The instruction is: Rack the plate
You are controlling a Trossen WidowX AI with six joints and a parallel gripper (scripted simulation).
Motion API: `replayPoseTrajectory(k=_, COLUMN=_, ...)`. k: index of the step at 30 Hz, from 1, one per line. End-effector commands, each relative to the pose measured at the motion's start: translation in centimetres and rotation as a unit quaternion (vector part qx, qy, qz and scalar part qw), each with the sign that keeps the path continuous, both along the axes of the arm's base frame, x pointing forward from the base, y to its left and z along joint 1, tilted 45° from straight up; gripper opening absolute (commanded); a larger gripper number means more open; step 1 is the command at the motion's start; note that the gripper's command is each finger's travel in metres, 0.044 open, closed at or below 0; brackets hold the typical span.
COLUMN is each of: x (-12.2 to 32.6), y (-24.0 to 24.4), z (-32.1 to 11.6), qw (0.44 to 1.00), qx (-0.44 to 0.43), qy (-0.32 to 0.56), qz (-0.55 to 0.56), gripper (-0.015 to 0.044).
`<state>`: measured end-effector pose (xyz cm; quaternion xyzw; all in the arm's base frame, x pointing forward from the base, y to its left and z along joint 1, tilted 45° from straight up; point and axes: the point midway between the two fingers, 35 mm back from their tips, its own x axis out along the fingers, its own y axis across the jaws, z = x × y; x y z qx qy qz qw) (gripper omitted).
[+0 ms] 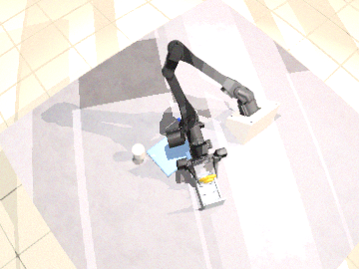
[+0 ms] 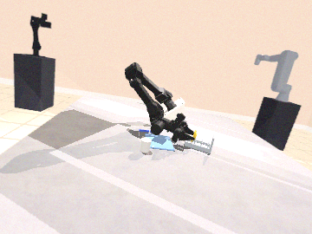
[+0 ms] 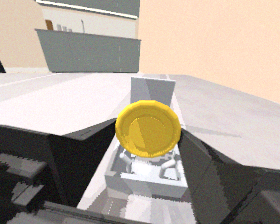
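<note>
Plate (image 3: 148, 128), yellow and round, stands on edge in the claw (image 3: 148, 150), whose fingers are clamped on it at a fairly wide spread. From the wrist view it hangs over the near end of the pale dish rack (image 3: 150, 175), its lower rim just above the rails. Seen from above, the claw (image 1: 201, 162) sits at the rack's (image 1: 211, 193) end nearest the arm, beside a blue mat (image 1: 165, 156) and a white cup (image 1: 139, 153) on the grey tabletop (image 1: 100, 206).
</note>
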<state>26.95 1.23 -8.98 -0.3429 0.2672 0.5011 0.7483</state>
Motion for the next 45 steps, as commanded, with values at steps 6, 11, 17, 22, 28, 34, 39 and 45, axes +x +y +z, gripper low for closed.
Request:
replayPoseTrajectory(k=6, x=0.0, y=0.1, z=0.1, qw=1.000, qx=0.000, qy=-0.001, qz=0.001, gripper=0.0000)
replayPoseTrajectory(k=11, x=0.0, y=0.1, z=0.1, qw=1.000, qx=0.000, qy=-0.001, qz=0.001, gripper=0.0000)
replayPoseTrajectory(k=17, x=0.1, y=0.0, z=0.1, qw=1.000, qx=-0.001, qy=-0.002, qz=0.001, gripper=0.0157)
replayPoseTrajectory(k=22, x=0.1, y=0.0, z=0.1, qw=1.000, qx=-0.001, qy=-0.002, qz=0.001, gripper=0.0289)
replayPoseTrajectory(k=28, x=0.1, y=0.0, z=0.1, qw=1.000, qx=-0.001, qy=-0.002, qz=0.001, gripper=0.0400)
replayPoseTrajectory(k=34, x=0.1, y=0.0, z=0.1, qw=1.000, qx=-0.001, qy=-0.002, qz=0.001, gripper=0.0400)
replayPoseTrajectory(k=39, x=0.6, y=1.9, z=2.2, qw=1.000, qx=-0.005, qy=-0.001, qz=0.006, gripper=0.0400)
replayPoseTrajectory(k=45, x=0.4, y=7.1, z=7.3, qw=1.000, qx=-0.005, qy=-0.004, qz=0.014, gripper=0.0400)
